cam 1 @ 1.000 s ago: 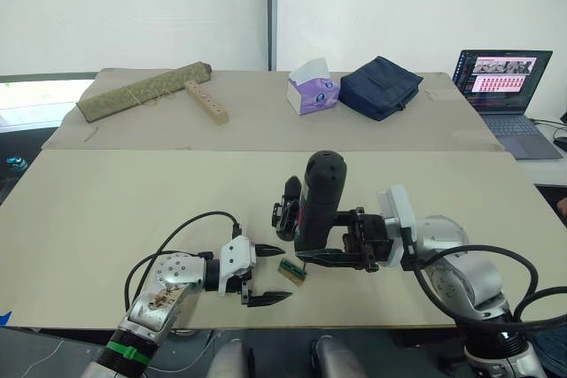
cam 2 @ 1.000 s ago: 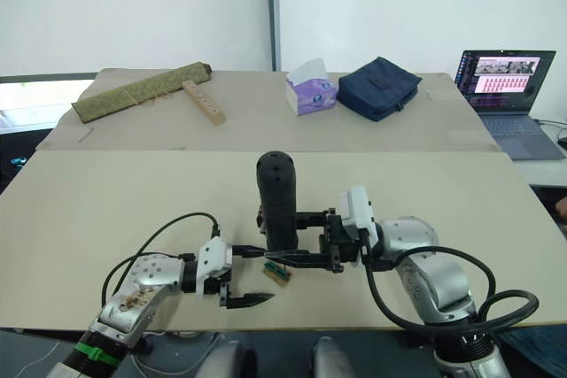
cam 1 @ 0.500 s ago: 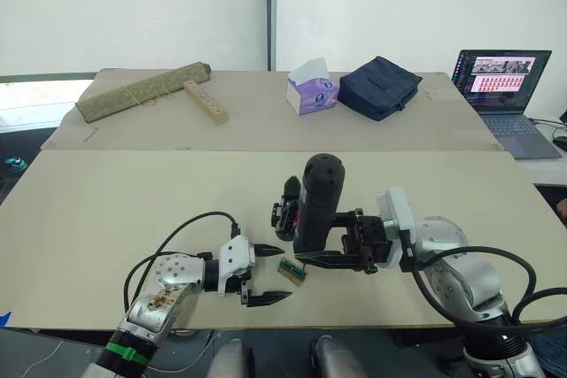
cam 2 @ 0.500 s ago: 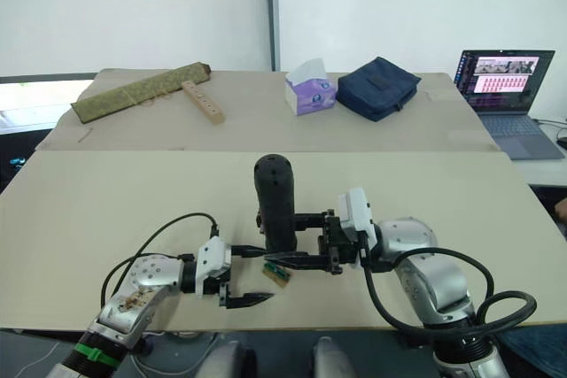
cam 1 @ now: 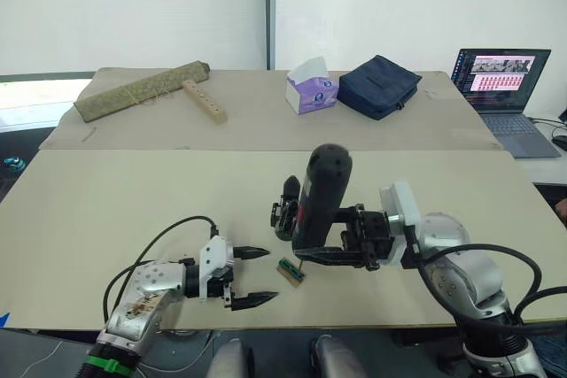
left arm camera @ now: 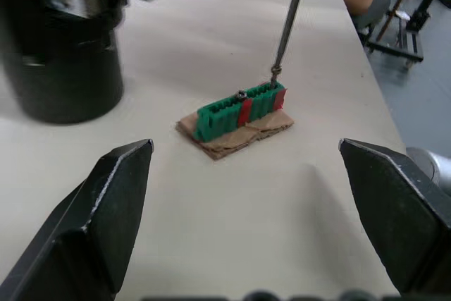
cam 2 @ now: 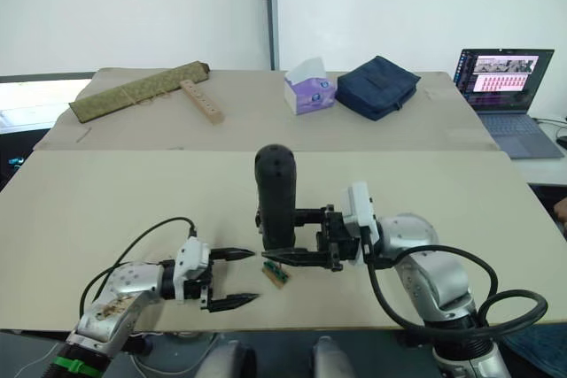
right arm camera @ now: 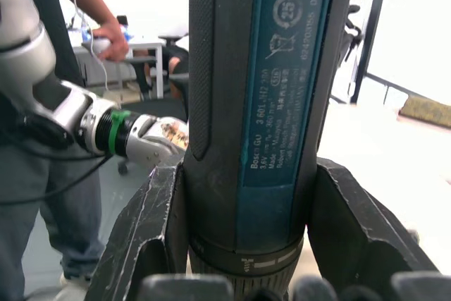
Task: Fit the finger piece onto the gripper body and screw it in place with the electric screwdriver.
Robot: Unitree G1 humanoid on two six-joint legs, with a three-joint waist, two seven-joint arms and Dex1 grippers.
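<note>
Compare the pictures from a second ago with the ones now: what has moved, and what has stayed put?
The left gripper, open and empty, has drawn back toward the robot's left, away from the green block. The right gripper still clamps the electric screwdriver, bit at the block. The gripper body and block have not shifted.

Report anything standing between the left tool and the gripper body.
Nothing visible does. The open left tool has bare table between it and the gripper body. The green block and the screwdriver held over it sit just beside that path, on the robot's right.
</note>
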